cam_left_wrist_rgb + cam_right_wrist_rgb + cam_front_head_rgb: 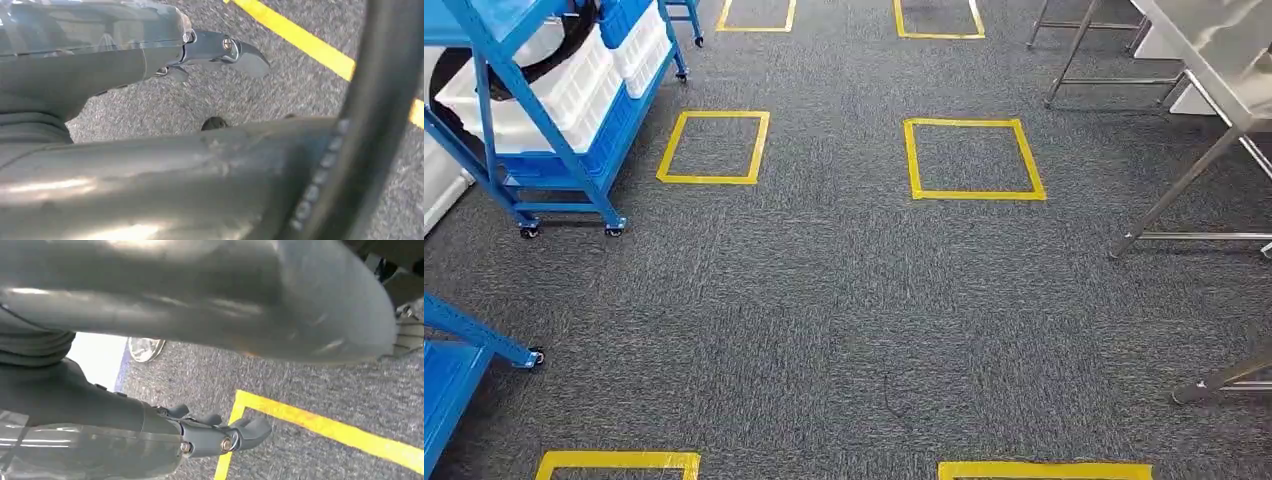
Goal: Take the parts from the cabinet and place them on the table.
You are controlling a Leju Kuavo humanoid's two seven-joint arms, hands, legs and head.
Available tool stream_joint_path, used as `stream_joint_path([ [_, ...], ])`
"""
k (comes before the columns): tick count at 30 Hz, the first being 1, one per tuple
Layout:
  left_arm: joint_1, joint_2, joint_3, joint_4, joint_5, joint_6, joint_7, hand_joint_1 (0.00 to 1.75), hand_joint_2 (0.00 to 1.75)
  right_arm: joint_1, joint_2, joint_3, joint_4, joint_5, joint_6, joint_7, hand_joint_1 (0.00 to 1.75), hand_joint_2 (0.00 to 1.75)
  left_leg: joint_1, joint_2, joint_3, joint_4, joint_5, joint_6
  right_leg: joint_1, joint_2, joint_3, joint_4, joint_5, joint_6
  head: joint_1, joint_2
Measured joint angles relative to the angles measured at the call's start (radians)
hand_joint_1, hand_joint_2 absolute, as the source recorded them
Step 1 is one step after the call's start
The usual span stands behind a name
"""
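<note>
The left hand (220, 52) hangs over grey carpet (844, 300), its fingers loosely extended with nothing in them; a yellow tape line (300, 37) runs past just beyond the fingertips. The right hand (220, 435) hangs the same way, fingers apart and empty, above the corner of a taped square (280, 412).

In the head view, six yellow tape squares mark the carpet in three rows of two. The nearest two are cut off by the lower edge, the middle two are whole (714, 147) (972, 160), and the farthest two are cut off at the top. Left of the middle squares stands the cabinet (554, 150), a blue wheeled rack holding two white bins (544, 95); whether the bins hold parts cannot be told. A second blue rack (464, 350) juts in nearer, left of the nearest squares. Right of the middle squares stands the steel bench (1214, 60), with a second steel frame (1104, 50) beyond it.
</note>
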Motion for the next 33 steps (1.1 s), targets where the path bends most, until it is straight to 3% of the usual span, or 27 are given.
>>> stream_joint_path([
  [1, -0.001, 0.0, 0.0, 0.0, 0.0, 0.0, 0.0, 0.0, 0.0, 0.001, 0.0, 0.0, 0.0, 0.0, 0.0, 0.0, 0.0, 0.0, 0.002, -0.004, 0.001, -0.005, 0.004, 0.007, -0.006, 0.034, -0.004, 0.021, -0.018, 0.004, 0.0, 0.0],
  [2, -0.002, 0.0, 0.0, 0.0, 0.0, 0.0, 0.0, 0.0, 0.0, 0.004, 0.0, 0.0, 0.0, 0.0, 0.0, 0.0, 0.0, 0.0, 0.002, -0.008, -0.001, -0.005, 0.006, 0.014, -0.005, 0.06, -0.029, 0.072, -0.055, 0.003, 0.0, 0.0],
  [4, -0.005, 0.0, 0.0, 0.0, 0.0, 0.0, 0.0, 0.0, 0.0, 0.006, 0.0, -0.001, 0.0, 0.0, 0.001, 0.0, 0.0, 0.0, -0.002, -0.022, -0.003, -0.005, 0.006, 0.017, -0.006, 0.081, -0.108, 0.23, -0.129, 0.003, 0.0, 0.0],
  [5, -0.005, 0.0, 0.0, -0.001, 0.0, 0.0, 0.0, 0.0, 0.0, 0.007, 0.0, -0.001, 0.0, 0.001, 0.003, 0.0, 0.0, 0.0, -0.004, -0.03, -0.003, -0.004, 0.005, 0.018, -0.006, 0.083, -0.143, 0.293, -0.145, 0.003, 0.0, 0.0],
  [6, -0.005, 0.001, 0.0, -0.001, 0.0, 0.0, 0.0, 0.0, 0.0, 0.008, 0.0, -0.001, 0.0, 0.003, 0.003, 0.0, 0.0, 0.0, -0.005, -0.041, -0.002, -0.003, 0.005, 0.019, -0.006, 0.083, -0.157, 0.31, -0.133, 0.003, 0.0, 0.0],
  [7, -0.004, 0.002, 0.0, -0.001, -0.001, -0.001, 0.0, 0.0, 0.0, 0.009, 0.0, -0.001, 0.0, 0.003, 0.003, 0.0, 0.0, 0.0, -0.005, -0.051, 0.0, -0.002, 0.004, 0.019, -0.006, 0.085, -0.149, 0.278, -0.097, 0.002, 0.0, 0.0],
  [9, -0.005, 0.001, -0.001, -0.001, -0.003, -0.002, 0.0, 0.0, 0.0, 0.009, 0.0, -0.001, 0.0, 0.004, 0.002, 0.0, 0.0, 0.0, -0.005, -0.073, 0.005, 0.001, 0.0, 0.015, -0.006, 0.097, -0.081, 0.118, 0.004, -0.005, 0.0, 0.0],
  [10, -0.005, 0.001, -0.002, -0.001, -0.004, -0.002, 0.0, 0.0, 0.0, 0.012, 0.0, -0.001, 0.0, 0.004, 0.002, 0.0, 0.0, 0.0, -0.004, -0.08, 0.003, 0.003, -0.002, 0.011, -0.006, 0.127, -0.05, 0.042, 0.036, -0.01, 0.0, 0.0],
  [11, -0.007, -0.001, -0.002, -0.001, -0.005, -0.003, 0.0, 0.0, 0.0, 0.012, -0.001, -0.002, 0.0, 0.005, 0.002, 0.0, 0.0, 0.0, -0.011, -0.086, -0.001, 0.01, -0.006, 0.005, -0.004, 0.142, -0.044, 0.019, 0.023, -0.013, 0.0, 0.0],
  [14, -0.003, -0.001, -0.002, -0.001, -0.006, -0.003, 0.0, 0.0, 0.0, 0.005, -0.001, -0.002, 0.0, 0.005, 0.001, 0.0, 0.0, 0.0, -0.003, -0.103, -0.005, 0.002, -0.004, -0.012, 0.003, 0.125, -0.043, 0.018, 0.026, -0.023, 0.0, 0.0],
  [15, -0.002, -0.001, -0.002, -0.001, -0.006, -0.002, 0.0, 0.0, 0.0, 0.002, 0.0, -0.002, 0.0, 0.005, 0.001, 0.0, 0.0, 0.0, -0.006, -0.108, -0.006, 0.003, -0.006, -0.021, -0.006, 0.117, -0.038, 0.006, 0.031, -0.032, 0.0, 0.0],
  [16, -0.002, -0.001, -0.002, -0.002, -0.006, -0.002, 0.0, 0.0, 0.0, 0.003, 0.0, -0.002, 0.0, 0.005, 0.001, 0.001, 0.0, 0.0, -0.003, -0.08, -0.007, 0.02, -0.016, -0.022, -0.007, 0.104, -0.033, -0.001, 0.035, -0.038, 0.0, 0.0],
  [17, -0.004, -0.002, -0.002, -0.001, -0.007, -0.001, 0.0, 0.0, 0.0, 0.006, 0.0, -0.002, 0.0, 0.005, 0.001, 0.001, 0.0, 0.0, -0.004, -0.05, -0.027, 0.063, -0.048, -0.025, -0.007, 0.098, -0.031, -0.003, 0.034, -0.046, 0.0, 0.0],
  [18, -0.006, -0.003, -0.002, -0.002, -0.007, -0.001, 0.0, 0.0, 0.0, 0.008, 0.0, -0.002, 0.0, 0.005, 0.0, 0.001, 0.0, 0.0, -0.002, -0.036, -0.063, 0.136, -0.09, -0.029, -0.005, 0.087, -0.031, -0.003, 0.033, -0.049, 0.0, 0.0],
  [20, -0.007, -0.004, -0.002, -0.002, -0.007, -0.001, 0.0, 0.0, 0.0, 0.01, 0.0, -0.002, 0.0, 0.005, 0.0, 0.002, 0.0, 0.0, 0.003, -0.029, -0.137, 0.286, -0.151, -0.038, -0.001, 0.068, -0.03, -0.003, 0.031, -0.052, 0.0, 0.0],
  [21, -0.005, -0.004, -0.002, -0.002, -0.007, -0.001, 0.0, 0.0, 0.0, 0.01, 0.0, -0.002, 0.0, 0.005, 0.001, 0.002, 0.0, 0.0, 0.006, -0.027, -0.153, 0.318, -0.153, -0.04, -0.001, 0.061, -0.03, -0.002, 0.03, -0.051, 0.0, 0.0],
  [22, -0.003, -0.004, -0.002, -0.002, -0.007, -0.001, 0.0, 0.0, 0.0, 0.009, 0.0, -0.002, 0.0, 0.005, 0.002, 0.002, 0.0, 0.0, 0.007, -0.025, -0.146, 0.301, -0.131, -0.042, -0.001, 0.053, -0.027, -0.002, 0.028, -0.05, 0.0, 0.0],
  [23, -0.002, -0.004, -0.002, -0.002, -0.006, -0.001, 0.0, 0.0, 0.0, 0.009, 0.0, -0.003, 0.0, 0.005, 0.002, 0.002, 0.0, 0.0, 0.01, -0.02, -0.116, 0.24, -0.091, -0.043, -0.002, 0.046, -0.024, -0.002, 0.025, -0.047, 0.0, 0.0],
  [24, -0.002, -0.004, -0.002, -0.002, -0.006, -0.001, 0.002, 0.0, 0.0, 0.009, 0.0, -0.003, 0.0, 0.005, 0.003, 0.002, 0.0, 0.0, 0.011, -0.013, -0.072, 0.154, -0.047, -0.043, -0.003, 0.039, -0.02, -0.001, 0.023, -0.043, 0.0, 0.0],
  [25, -0.002, -0.003, -0.002, -0.002, -0.004, -0.002, 0.003, 0.0, 0.0, 0.009, 0.0, -0.003, 0.0, 0.006, 0.005, 0.002, 0.0, 0.0, 0.012, 0.006, -0.023, 0.059, -0.007, -0.041, -0.003, 0.031, -0.015, 0.001, 0.018, -0.038, 0.0, 0.0],
  [26, -0.004, -0.004, -0.002, -0.002, -0.004, -0.003, 0.004, 0.0, 0.0, 0.01, 0.0, -0.003, 0.0, 0.006, 0.005, 0.002, 0.0, 0.0, 0.006, 0.033, -0.004, 0.015, -0.014, -0.038, 0.002, 0.025, -0.015, 0.004, 0.013, -0.031, 0.0, 0.0],
  [27, -0.006, -0.004, -0.002, -0.002, -0.003, -0.003, 0.006, 0.0, 0.0, 0.009, 0.0, -0.003, 0.0, 0.006, 0.005, 0.002, 0.0, 0.0, 0.003, 0.018, -0.005, 0.012, -0.008, -0.026, 0.004, 0.021, -0.015, 0.006, 0.01, -0.024, 0.0, 0.0],
  [30, -0.001, -0.003, -0.002, -0.002, -0.001, -0.004, 0.009, 0.0, 0.0, 0.001, 0.0, -0.003, 0.0, 0.006, 0.005, 0.002, 0.0, 0.0, -0.003, 0.002, -0.01, 0.009, -0.006, -0.007, 0.001, 0.007, -0.007, 0.0, 0.012, -0.008, 0.0, 0.0],
  [31, -0.001, -0.004, -0.002, -0.002, 0.0, -0.004, 0.009, 0.0, 0.0, 0.001, 0.0, -0.003, 0.0, 0.007, 0.005, 0.002, 0.0, 0.0, 0.004, -0.003, 0.001, -0.002, 0.002, 0.004, -0.005, 0.022, -0.006, 0.006, 0.004, 0.0, 0.0, 0.0],
  [32, -0.002, -0.004, -0.002, -0.002, 0.003, -0.004, 0.011, 0.0, 0.0, 0.002, 0.0, -0.004, 0.0, 0.007, 0.005, 0.003, 0.0, 0.0, 0.003, -0.007, 0.002, -0.004, 0.004, 0.01, -0.006, 0.057, -0.015, 0.032, -0.018, 0.002, 0.0, 0.0],
  [33, -0.003, -0.003, -0.002, -0.002, 0.004, -0.004, 0.014, 0.0, 0.0, 0.003, 0.0, -0.004, 0.0, 0.008, 0.006, 0.003, 0.0, 0.0, 0.003, -0.011, 0.0, -0.004, 0.006, 0.014, -0.006, 0.075, -0.044, 0.088, -0.055, 0.002, 0.0, 0.0],
])
